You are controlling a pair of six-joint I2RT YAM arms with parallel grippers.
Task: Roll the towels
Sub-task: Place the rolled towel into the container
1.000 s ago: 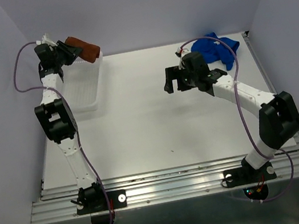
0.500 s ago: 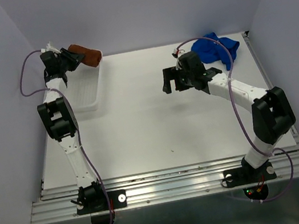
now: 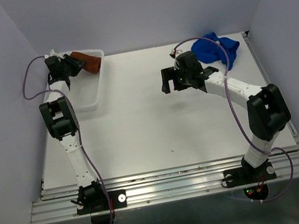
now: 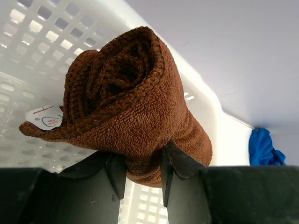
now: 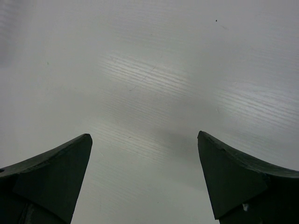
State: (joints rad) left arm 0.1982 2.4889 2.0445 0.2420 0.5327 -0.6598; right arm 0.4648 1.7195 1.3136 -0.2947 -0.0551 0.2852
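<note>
While the rolled brown towel [image 4: 135, 107] is sitting clamped between the jaws of the left gripper [image 4: 140, 163] over the far end of the white basket [image 3: 99, 77] at the worktop's [image 3: 152, 129] far left corner, a small white tag [image 4: 46, 119] is poking from the roll, its red marks too small to read. Only the left wrist view is showing that tag. The blue towel [image 3: 216, 49] is lying bunched at the far right corner, a cable [image 3: 224, 58] crossing it. The right gripper [image 3: 171, 79] is hanging near it, jaws wide apart, holding nothing.

Right pincer [image 5: 144, 136] spread wide, 2 dark fingers [image 5: 51, 172], over pale ribbed table [image 5: 149, 70]
</note>
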